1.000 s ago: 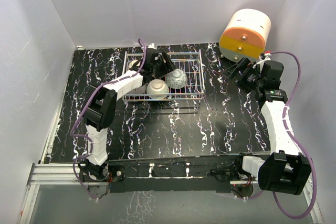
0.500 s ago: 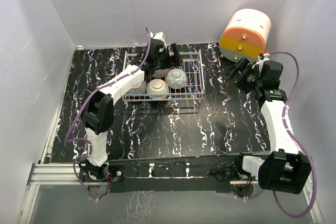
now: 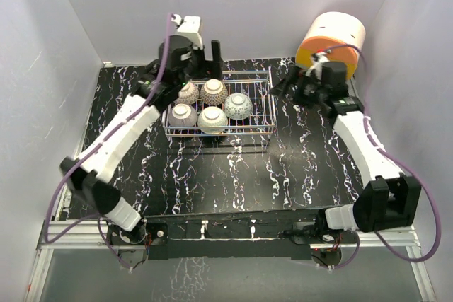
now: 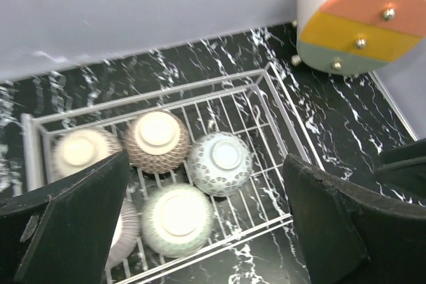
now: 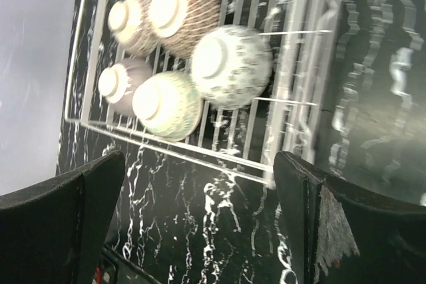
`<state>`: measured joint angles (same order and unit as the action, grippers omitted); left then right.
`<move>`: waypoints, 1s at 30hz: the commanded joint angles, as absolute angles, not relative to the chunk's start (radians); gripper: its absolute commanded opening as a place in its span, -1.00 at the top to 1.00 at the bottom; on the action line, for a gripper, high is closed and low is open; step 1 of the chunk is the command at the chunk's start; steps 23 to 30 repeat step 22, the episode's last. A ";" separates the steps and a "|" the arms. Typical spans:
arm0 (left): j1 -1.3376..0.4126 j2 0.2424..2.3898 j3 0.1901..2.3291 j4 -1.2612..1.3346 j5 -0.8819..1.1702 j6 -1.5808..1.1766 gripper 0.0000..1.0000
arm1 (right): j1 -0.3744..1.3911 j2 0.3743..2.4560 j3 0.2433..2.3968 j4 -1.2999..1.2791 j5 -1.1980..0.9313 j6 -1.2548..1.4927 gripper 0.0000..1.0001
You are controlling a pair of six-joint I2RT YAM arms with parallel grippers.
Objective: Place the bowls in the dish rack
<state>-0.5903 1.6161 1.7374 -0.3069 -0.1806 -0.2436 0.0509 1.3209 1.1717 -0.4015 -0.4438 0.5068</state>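
The top external camera sits high behind the arm bases and looks down on the table. There the dish rack lies toward 12 o'clock and the drawer unit toward 1 o'clock. The left wrist camera looks steeply down on the dish rack, much nearer, with the drawer unit at 1 o'clock. The right wrist camera also looks down from near, but its picture is turned, with the dish rack at 12 o'clock. All three views share the rack.

Five bowls sit clustered, bases up, in the left part of the dish rack. The rack stands far back on the table, the drawer unit behind to its right.
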 commanded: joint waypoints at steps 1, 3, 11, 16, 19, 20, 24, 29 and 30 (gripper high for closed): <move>-0.579 1.443 1.676 -0.413 -0.278 -0.129 -0.94 | 0.232 1.393 1.310 -0.433 -0.308 0.440 -0.97; -0.573 1.390 1.636 -0.452 -0.297 -0.127 -0.94 | 0.280 1.433 1.347 -0.459 -0.260 0.433 -0.97; -0.516 1.193 1.424 -0.467 -0.328 -0.166 -0.94 | 0.354 1.451 1.369 -0.472 -0.196 0.425 -0.97; -0.511 1.166 1.394 -0.476 -0.324 -0.178 -0.94 | 0.354 1.389 1.324 -0.430 -0.176 0.416 -0.97; -0.511 1.166 1.389 -0.470 -0.315 -0.189 -0.94 | 0.354 1.379 1.323 -0.441 -0.147 0.415 -0.97; -0.511 1.166 1.385 -0.465 -0.313 -0.192 -0.94 | 0.354 1.380 1.325 -0.450 -0.136 0.413 -0.97; -0.510 1.163 1.379 -0.459 -0.310 -0.197 -0.94 | 0.354 1.377 1.325 -0.458 -0.116 0.408 -0.97; -0.510 1.163 1.379 -0.459 -0.310 -0.197 -0.94 | 0.354 1.377 1.325 -0.458 -0.116 0.408 -0.97; -0.510 1.163 1.379 -0.459 -0.310 -0.197 -0.94 | 0.354 1.377 1.325 -0.458 -0.116 0.408 -0.97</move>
